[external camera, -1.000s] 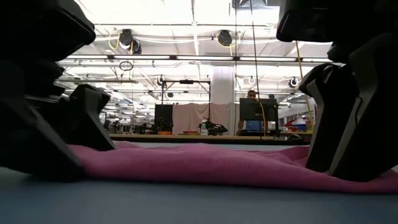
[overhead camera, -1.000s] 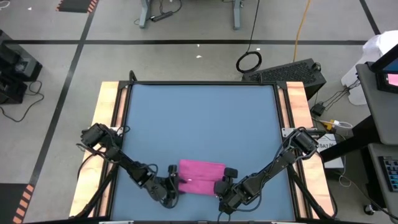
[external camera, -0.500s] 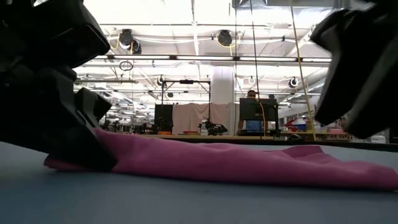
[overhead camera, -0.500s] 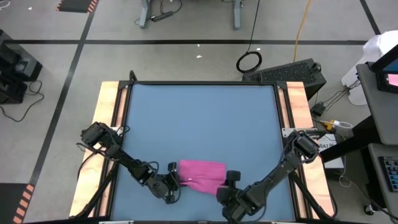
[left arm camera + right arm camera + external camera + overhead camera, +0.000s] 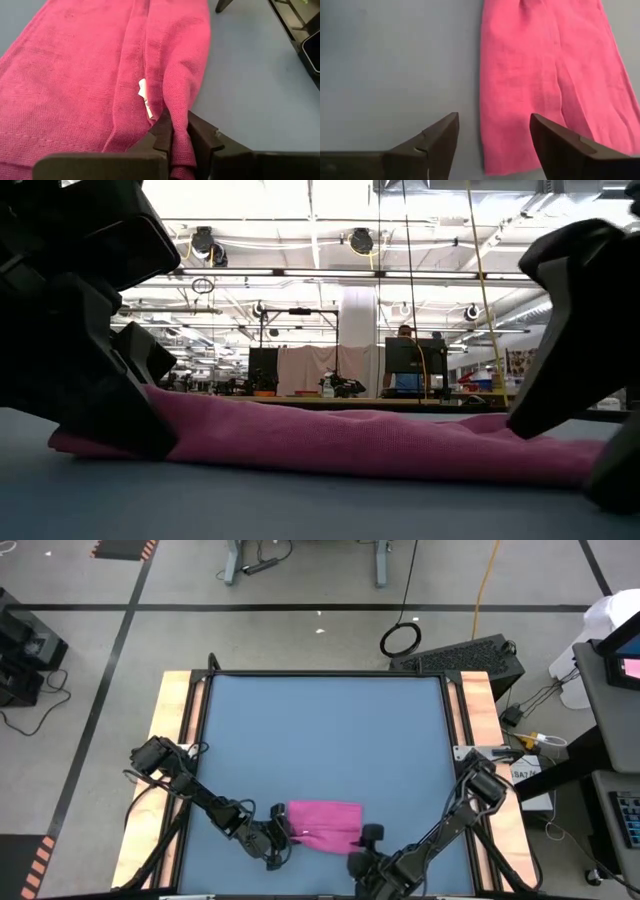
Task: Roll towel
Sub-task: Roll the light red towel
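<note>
Near the bench's (image 5: 320, 740) front edge, our left claw (image 5: 179, 135) has just clamped the pink towel's (image 5: 324, 825) left edge, ready to roll; our right claw (image 5: 492, 135) is at its right end, jaws wide.

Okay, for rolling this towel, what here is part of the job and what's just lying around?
Part of the job:
- towel, folded on the blue table
- left claw, shut on the towel's edge
- right claw, open, at the towel's other end

Lying around:
- keyboard beyond the table
- cable coil on the floor
</note>
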### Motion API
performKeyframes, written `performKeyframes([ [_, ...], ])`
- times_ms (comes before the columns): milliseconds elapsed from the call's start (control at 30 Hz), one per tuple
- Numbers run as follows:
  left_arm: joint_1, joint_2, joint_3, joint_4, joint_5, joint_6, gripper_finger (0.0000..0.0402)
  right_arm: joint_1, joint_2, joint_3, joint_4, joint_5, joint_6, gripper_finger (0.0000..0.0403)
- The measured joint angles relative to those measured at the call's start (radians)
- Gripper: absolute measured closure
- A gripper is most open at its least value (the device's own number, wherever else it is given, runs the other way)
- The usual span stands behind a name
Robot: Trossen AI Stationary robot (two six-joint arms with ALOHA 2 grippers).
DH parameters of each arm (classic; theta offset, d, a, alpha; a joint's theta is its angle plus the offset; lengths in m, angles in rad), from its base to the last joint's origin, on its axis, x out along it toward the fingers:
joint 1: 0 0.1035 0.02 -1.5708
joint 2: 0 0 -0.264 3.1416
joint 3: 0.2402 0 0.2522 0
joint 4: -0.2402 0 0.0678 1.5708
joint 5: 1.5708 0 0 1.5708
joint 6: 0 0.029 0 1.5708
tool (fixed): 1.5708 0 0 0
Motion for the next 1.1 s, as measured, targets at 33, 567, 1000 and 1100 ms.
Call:
performKeyframes([
  [33, 0.0, 0.0, 0.0, 0.0, 0.001, 0.0, 0.0361, -0.004, 0.001, 0.0, 0.002, -0.003, 0.001, 0.0169],
  [567, -0.001, -0.011, 0.0, 0.007, 0.061, 0.072, 0.0359, -0.125, -0.037, 0.002, -0.027, -0.343, 0.037, 0.0304],
  [1000, -0.004, -0.082, -0.003, -0.036, 0.157, 0.154, 0.0359, -0.244, -0.148, -0.002, -0.012, -0.697, -0.002, 0.039],
  [1100, -0.004, -0.084, -0.003, -0.048, 0.156, 0.15, 0.0359, -0.28, -0.155, -0.002, -0.008, -0.77, -0.038, 0.0398],
])
